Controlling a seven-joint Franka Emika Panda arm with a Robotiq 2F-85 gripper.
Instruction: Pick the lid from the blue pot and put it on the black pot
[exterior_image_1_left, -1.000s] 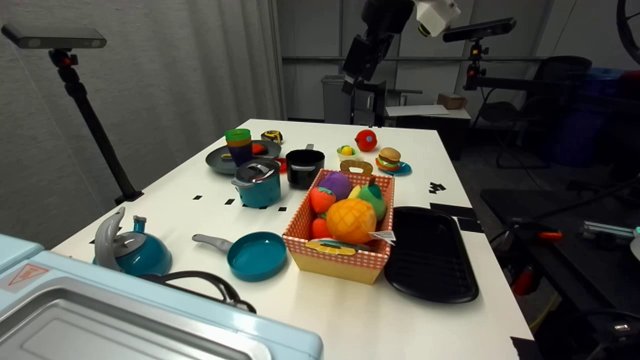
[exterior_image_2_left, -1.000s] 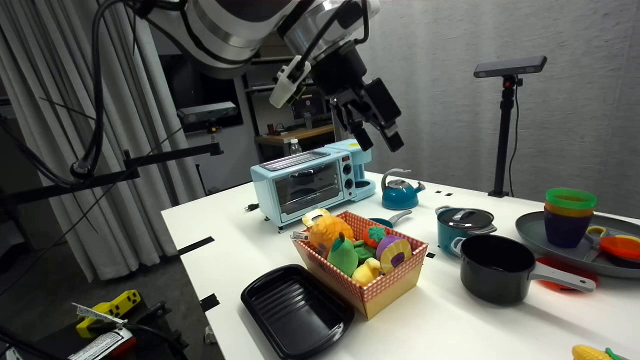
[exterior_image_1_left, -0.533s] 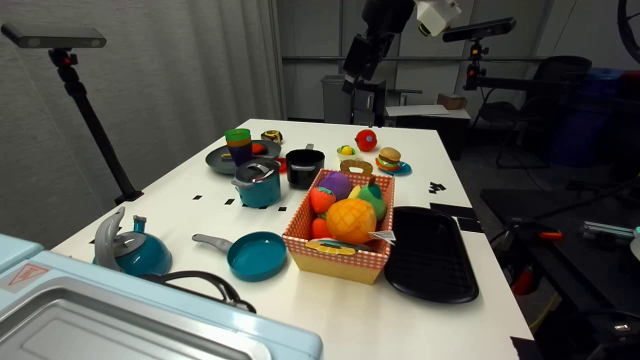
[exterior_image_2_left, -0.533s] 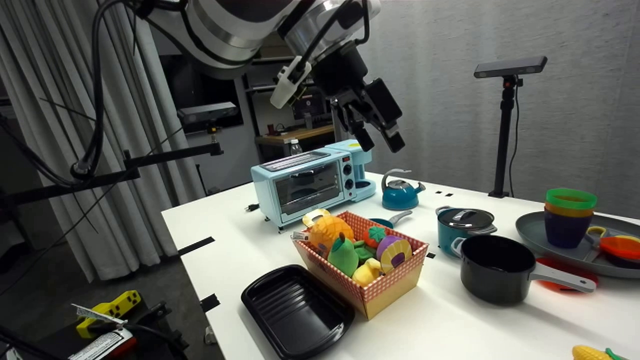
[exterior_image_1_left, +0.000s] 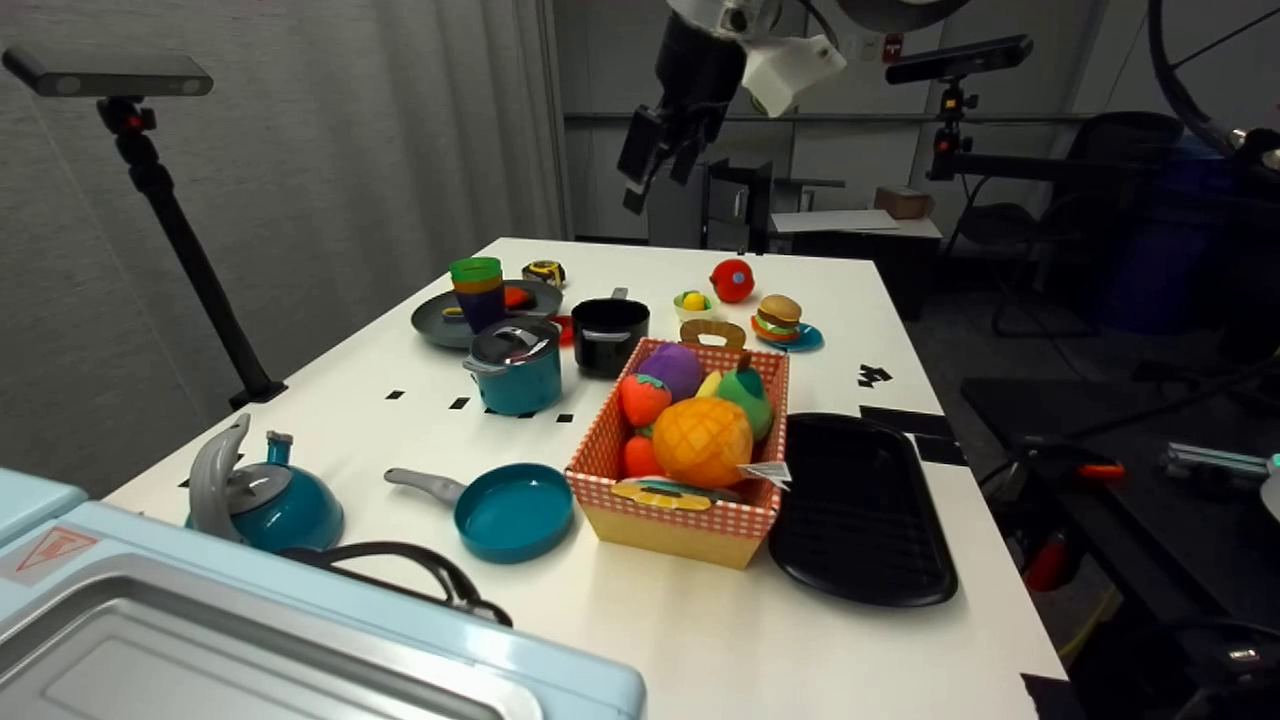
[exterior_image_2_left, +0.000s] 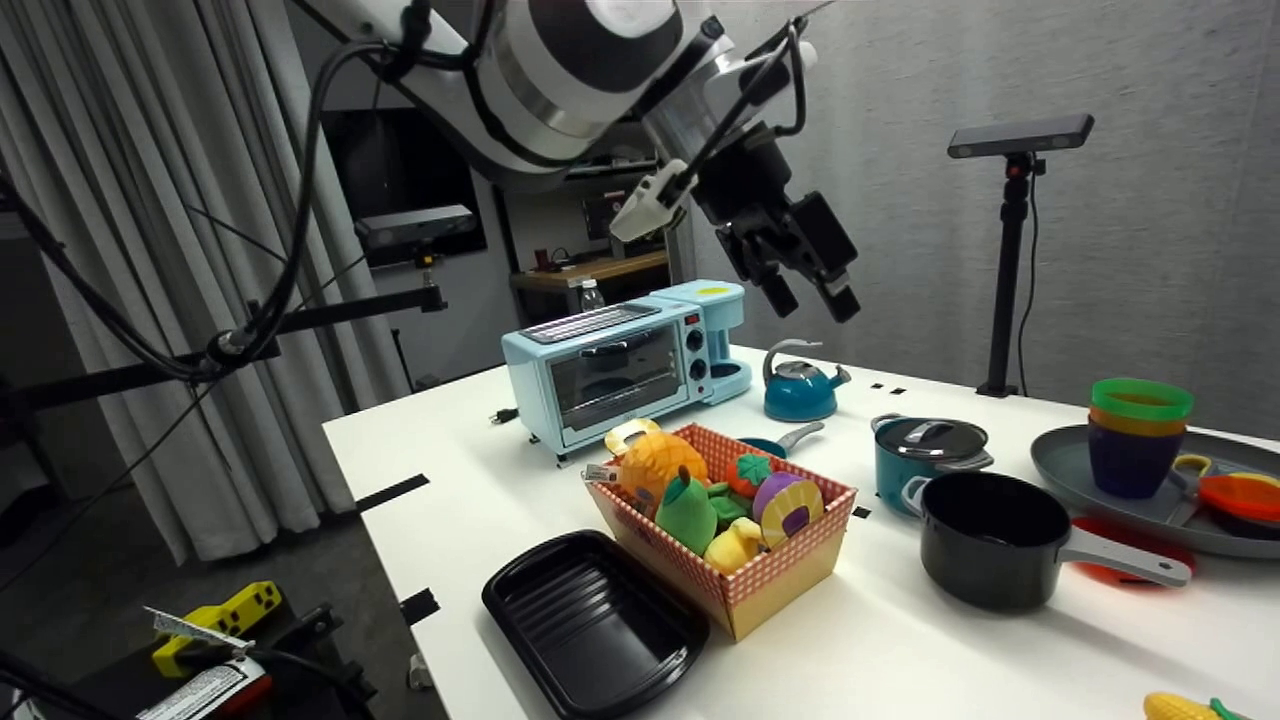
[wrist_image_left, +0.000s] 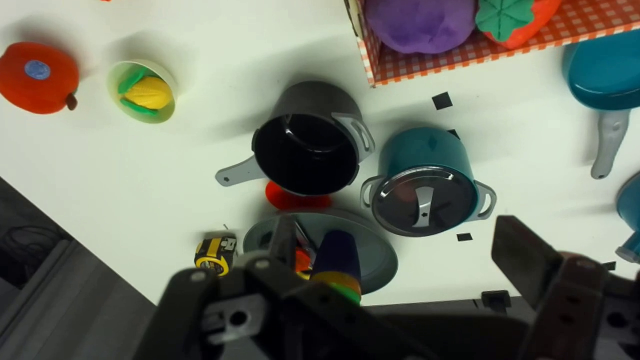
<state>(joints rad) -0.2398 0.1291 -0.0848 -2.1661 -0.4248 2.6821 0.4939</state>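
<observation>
The pincer (exterior_image_2_left: 812, 300) hangs released, 2 fingers (wrist_image_left: 525, 257) parted, above and left of the lid (exterior_image_2_left: 930, 438) in an exterior view; in the wrist view that lid sits on the blue pot (wrist_image_left: 425, 147), its handle (wrist_image_left: 423, 206) running near-to-far, roughly square to the fingers' left-right closing.

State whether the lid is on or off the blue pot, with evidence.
On: in the wrist view, the lid covers the top of the blue pot.

dark lid (wrist_image_left: 424, 202) on blue pot (wrist_image_left: 427, 147), beside black pot (wrist_image_left: 315, 100)
</observation>
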